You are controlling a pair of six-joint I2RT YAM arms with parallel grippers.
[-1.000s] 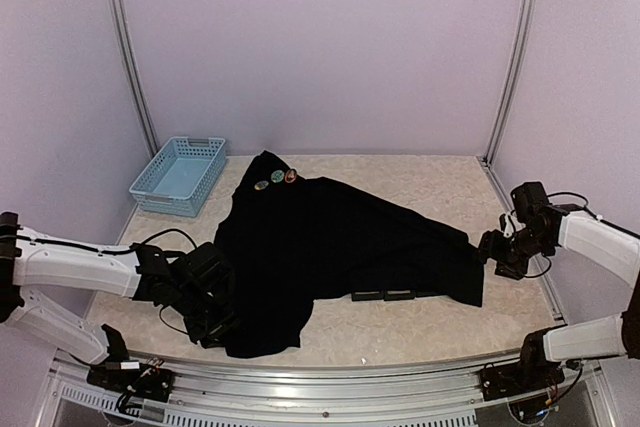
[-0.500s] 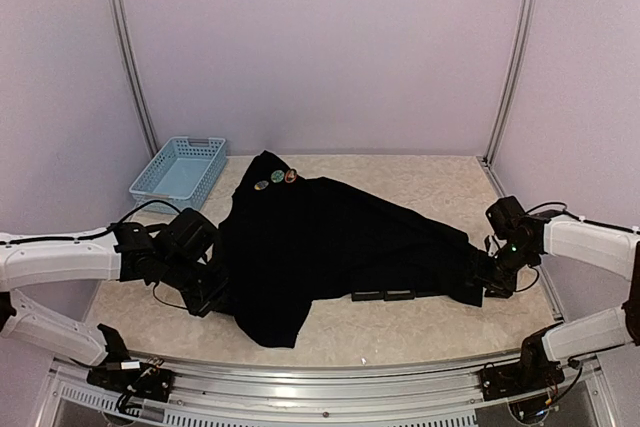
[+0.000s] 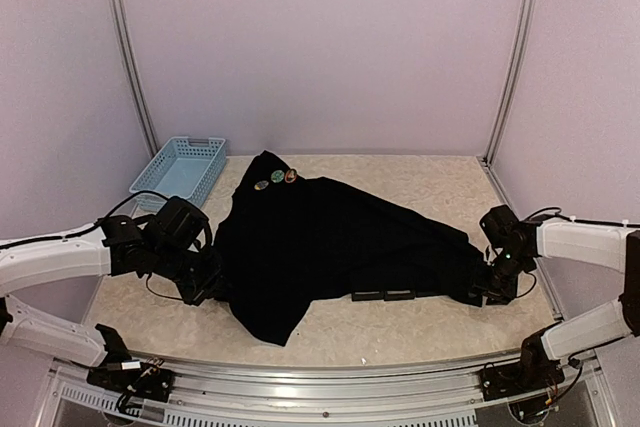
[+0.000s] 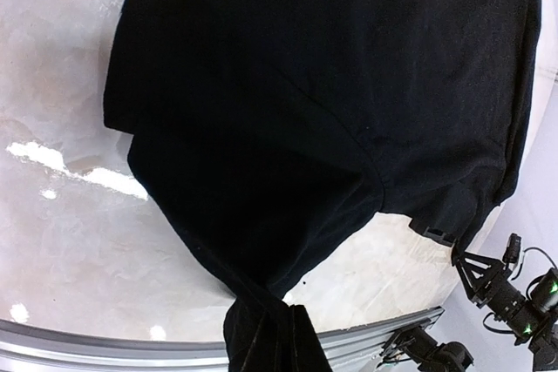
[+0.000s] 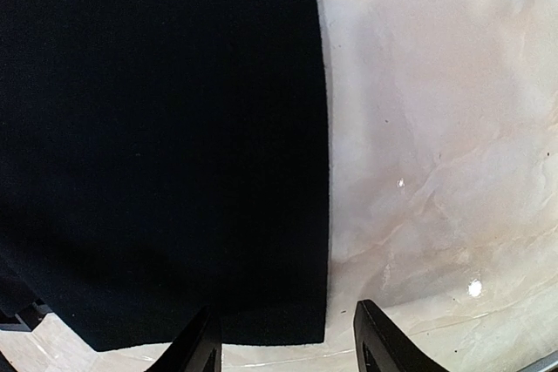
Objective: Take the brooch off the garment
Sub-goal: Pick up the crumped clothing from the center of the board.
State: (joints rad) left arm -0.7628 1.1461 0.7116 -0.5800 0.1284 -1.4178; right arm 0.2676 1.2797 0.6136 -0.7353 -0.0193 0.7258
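Note:
The black garment (image 3: 340, 237) lies spread across the middle of the table. Three small round brooches (image 3: 277, 178) sit near its far top point. My left gripper (image 3: 207, 277) is shut on the garment's left edge. In the left wrist view the garment (image 4: 331, 84) bunches into the gripper (image 4: 266, 341) and its fingertips show at the bottom edge. My right gripper (image 3: 488, 285) is open low at the garment's right corner. In the right wrist view the garment's corner (image 5: 157, 128) lies between the spread fingers (image 5: 202, 348) of my right gripper (image 5: 288, 346). Neither wrist view shows the brooches.
A light-blue basket (image 3: 180, 175) stands at the back left. Two small black oblong frames (image 3: 398, 295) lie in a row by the garment's near edge, also in the left wrist view (image 4: 432, 233). The table's metal front rail (image 3: 320, 372) runs along the near side.
My left gripper has moved away from the near edge, lifting the garment's left edge. My right gripper has come down and toward the near edge to the garment's right corner.

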